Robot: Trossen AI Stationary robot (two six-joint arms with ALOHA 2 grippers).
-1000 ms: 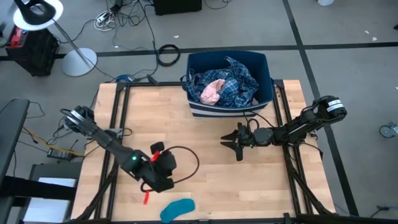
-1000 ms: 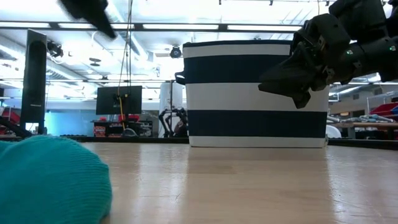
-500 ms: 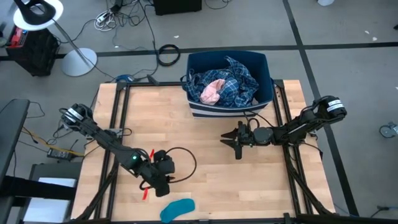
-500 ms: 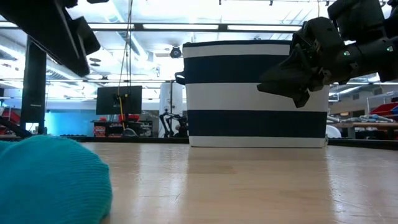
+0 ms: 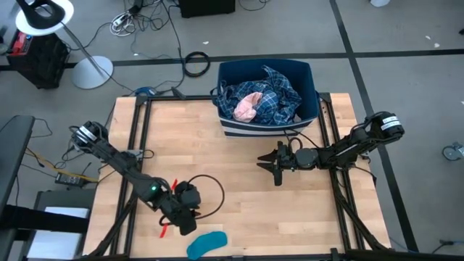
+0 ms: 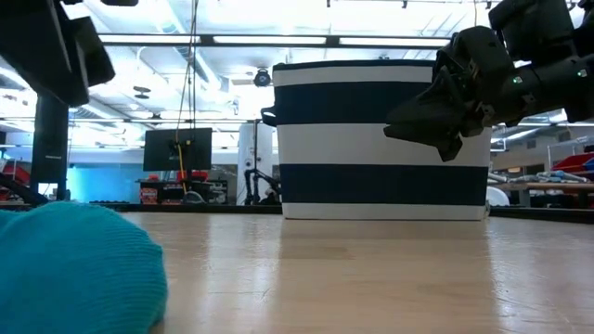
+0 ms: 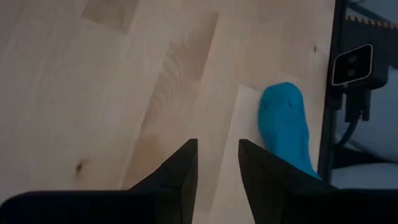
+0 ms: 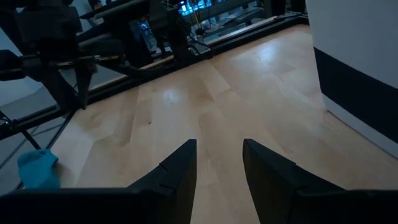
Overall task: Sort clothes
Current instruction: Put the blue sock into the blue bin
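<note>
We find no readable brand, label or writing anywhere. Our left tool (image 5: 185, 221) hangs near the front edge of the wooden tabletop (image 5: 217, 159), just beside a teal sock (image 5: 206, 243) that lies flat on the wood. In the left wrist view its two dark fingers (image 7: 177, 171) stand apart with bare wood between them, holding nothing and clear of the sock (image 7: 287, 127). Our right tool (image 5: 270, 164) hovers over the right half of the tabletop, pointing towards the middle; its fingers (image 8: 180, 168) are also parted and empty. At the back edge stands a dark blue bin (image 5: 312, 87), white-striped on its side (image 6: 371, 139), holding a blue plaid shirt (image 5: 279, 98) with a pink piece (image 5: 246, 106) lying on top.
</note>
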